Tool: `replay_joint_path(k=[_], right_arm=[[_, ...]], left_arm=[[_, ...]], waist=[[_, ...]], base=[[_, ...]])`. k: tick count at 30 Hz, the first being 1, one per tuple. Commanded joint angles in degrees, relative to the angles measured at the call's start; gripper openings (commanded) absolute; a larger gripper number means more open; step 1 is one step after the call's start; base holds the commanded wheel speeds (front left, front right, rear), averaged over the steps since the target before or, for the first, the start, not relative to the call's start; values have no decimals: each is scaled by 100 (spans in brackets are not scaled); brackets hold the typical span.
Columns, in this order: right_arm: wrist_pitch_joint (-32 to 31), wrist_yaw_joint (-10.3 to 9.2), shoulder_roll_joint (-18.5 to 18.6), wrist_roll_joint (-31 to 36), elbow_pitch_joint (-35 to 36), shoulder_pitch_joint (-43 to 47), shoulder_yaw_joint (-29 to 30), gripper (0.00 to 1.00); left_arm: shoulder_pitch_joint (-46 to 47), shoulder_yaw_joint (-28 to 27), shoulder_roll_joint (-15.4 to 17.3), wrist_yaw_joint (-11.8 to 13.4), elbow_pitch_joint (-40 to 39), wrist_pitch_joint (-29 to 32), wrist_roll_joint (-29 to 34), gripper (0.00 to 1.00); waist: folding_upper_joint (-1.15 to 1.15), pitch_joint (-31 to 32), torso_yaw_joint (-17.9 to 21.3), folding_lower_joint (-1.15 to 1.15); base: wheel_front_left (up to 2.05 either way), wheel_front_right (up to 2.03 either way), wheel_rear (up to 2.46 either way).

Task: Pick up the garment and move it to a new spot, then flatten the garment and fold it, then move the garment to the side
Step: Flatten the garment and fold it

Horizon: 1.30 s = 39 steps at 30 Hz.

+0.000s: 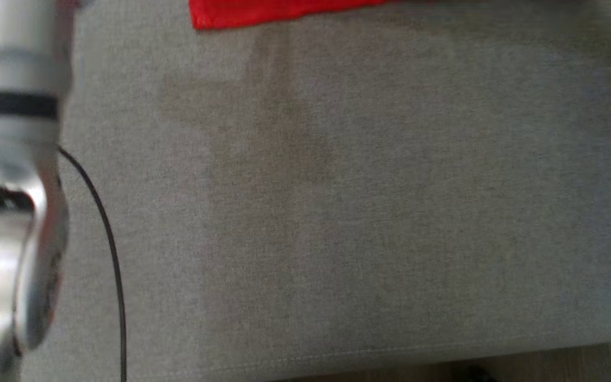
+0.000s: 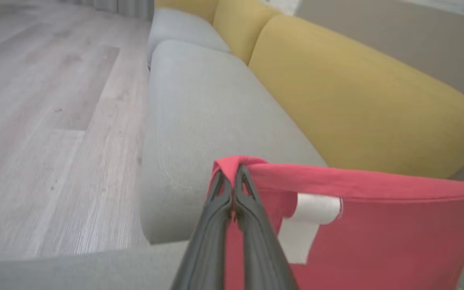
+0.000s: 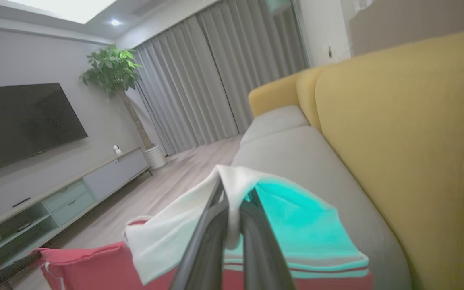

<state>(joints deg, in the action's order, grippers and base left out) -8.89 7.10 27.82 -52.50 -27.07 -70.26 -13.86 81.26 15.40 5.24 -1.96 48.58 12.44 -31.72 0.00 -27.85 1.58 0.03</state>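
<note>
The garment (image 2: pixel 377 237) is red with a white patch, and in the right wrist view it (image 3: pixel 296 225) also shows white and teal parts. It hangs stretched between both grippers above the grey sofa seat (image 2: pixel 204 108). My left gripper (image 2: pixel 232 174) is shut on a pinched red edge. My right gripper (image 3: pixel 235 193) is shut on the white and teal part. In the head view a red edge of the garment (image 1: pixel 263 13) crosses the top, another bit shows at the right edge, and my pale left forearm (image 1: pixel 8 185) fills the left side.
The yellow sofa back (image 2: pixel 357 92) runs behind the grey seat (image 1: pixel 337 212), whose front edge is at the bottom of the head view. A black cable (image 1: pixel 109 244) hangs by the forearm. Wooden floor (image 2: pixel 34 121), a TV (image 3: pixel 22 121), a low cabinet (image 3: pixel 75 193), a plant (image 3: pixel 115 68) and curtains lie beyond.
</note>
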Motion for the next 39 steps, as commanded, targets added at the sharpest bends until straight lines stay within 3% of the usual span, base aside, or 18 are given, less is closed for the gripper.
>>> replay_joint_path(k=[1,12,18,24,29,31,34,39], right_arm=[[130,39,140,-33,66,-385,-52,0],[795,39,350,-335,-905,-2796,-893,0],[610,39,469,-488,-1278,-3167,-1644,0],[493,39,677,-994,-1072,-2403,-2434,0],[411,39,1153,-1502,-492,-1222,-3073,0],[288,39,1449,-1749,-150,-436,-3454,0],[124,39,1615,-1954,60,65,-3674,0],[-503,39,2022,-2358,478,1166,-4187,0]], left_arm=[[512,-158,203,18,-105,-171,72,0],[2414,-190,113,-28,970,-895,156,0],[2709,-148,137,-162,1613,-908,126,0],[2107,106,255,-410,2209,-864,214,0],[1089,305,272,-543,2341,-770,71,0],[288,650,247,-549,2030,-419,-183,0],[-298,911,350,-550,1696,-116,-445,0],[-1722,1591,825,-551,665,822,-1217,0]], waist=[[0,-166,-103,-3],[0,-241,-181,-3],[0,-219,-208,-3],[0,-28,-211,-3],[0,472,-259,-3],[0,868,-236,-3],[0,1142,-215,-3],[0,1747,-160,-3]], base=[[0,0,0],[0,0,0],[0,0,0],[0,0,0],[0,0,0],[0,0,0],[0,0,0],[0,0,0]])
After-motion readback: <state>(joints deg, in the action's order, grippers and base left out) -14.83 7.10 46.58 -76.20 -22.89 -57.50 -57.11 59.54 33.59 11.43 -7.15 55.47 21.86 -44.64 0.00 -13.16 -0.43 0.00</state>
